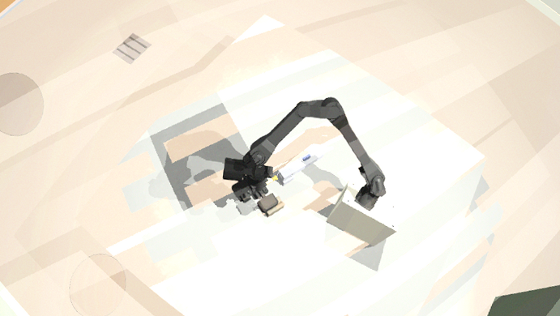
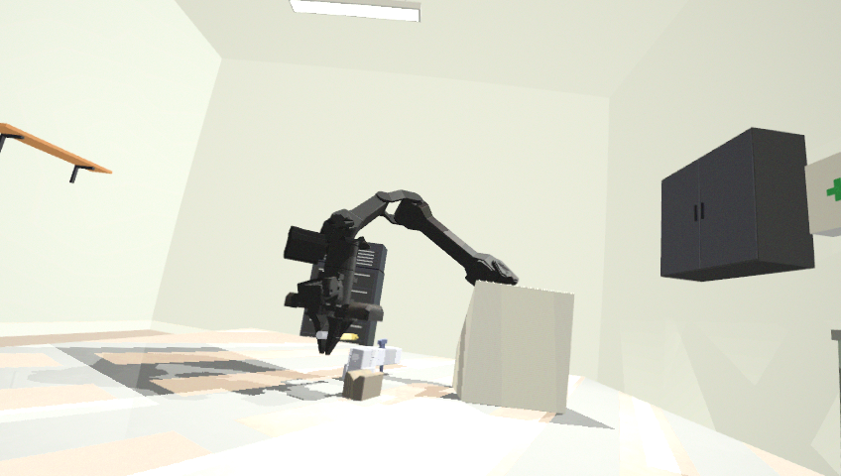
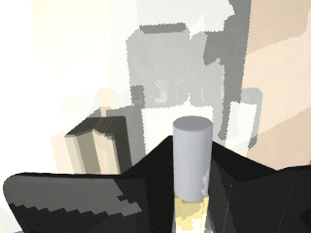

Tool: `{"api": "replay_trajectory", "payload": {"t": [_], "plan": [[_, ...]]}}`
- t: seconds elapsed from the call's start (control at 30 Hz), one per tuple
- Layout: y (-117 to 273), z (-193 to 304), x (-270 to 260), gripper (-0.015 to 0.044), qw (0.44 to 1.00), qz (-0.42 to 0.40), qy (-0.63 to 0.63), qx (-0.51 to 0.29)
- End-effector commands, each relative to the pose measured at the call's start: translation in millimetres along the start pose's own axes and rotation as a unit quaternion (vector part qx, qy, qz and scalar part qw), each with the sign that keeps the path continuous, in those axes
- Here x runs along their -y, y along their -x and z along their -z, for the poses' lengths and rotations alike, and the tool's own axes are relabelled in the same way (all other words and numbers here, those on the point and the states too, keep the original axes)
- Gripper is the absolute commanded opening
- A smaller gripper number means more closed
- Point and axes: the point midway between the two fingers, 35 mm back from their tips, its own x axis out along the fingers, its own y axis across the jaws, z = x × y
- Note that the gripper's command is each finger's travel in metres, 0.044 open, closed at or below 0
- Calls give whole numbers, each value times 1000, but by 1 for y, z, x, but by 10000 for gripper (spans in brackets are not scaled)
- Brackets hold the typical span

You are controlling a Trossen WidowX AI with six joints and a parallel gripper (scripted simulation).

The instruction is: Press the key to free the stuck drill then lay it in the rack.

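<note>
My gripper is shut on the drill, whose grey cylinder stands between the black fingers. The drill's yellow part sticks out toward the pale body. That pale lavender-white body appears apart from and lower than the drill. The blue key is on it; whether it is pressed is unclear. The brown notched block, seemingly the rack, stands below and beside the gripper. The fingertips are hidden from above by the wrist.
The arm's base stands on a large beige pedestal, to the right of the pale body. A dark drawer cabinet is behind the gripper in the exterior view. Patchy shadows and light cross the surface.
</note>
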Motion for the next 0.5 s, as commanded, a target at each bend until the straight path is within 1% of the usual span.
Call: {"api": "replay_trajectory", "payload": {"t": [0.0, 0.47], "plan": [[-1, -1, -9, 0, 1000, -2, 2, -1], [0, -8, -30, 0, 1000, -3, 2, -1]]}}
